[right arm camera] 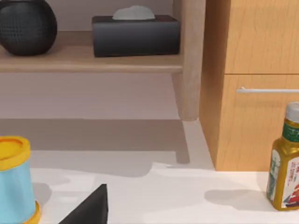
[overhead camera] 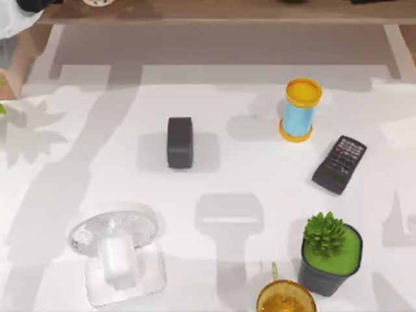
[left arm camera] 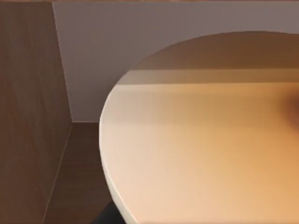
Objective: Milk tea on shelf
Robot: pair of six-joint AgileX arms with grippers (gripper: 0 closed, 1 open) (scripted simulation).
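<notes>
milk tea (left arm camera: 201, 154) close, shelf (overhead camera: 214, 12) behind

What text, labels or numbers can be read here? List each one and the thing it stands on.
No text can be read.
calculator: key markings too small to read.
sauce bottle: green, white and red label, print too blurred to read.
blue cylinder, black tissue box, potted plant, white fan: no text seen.
</notes>
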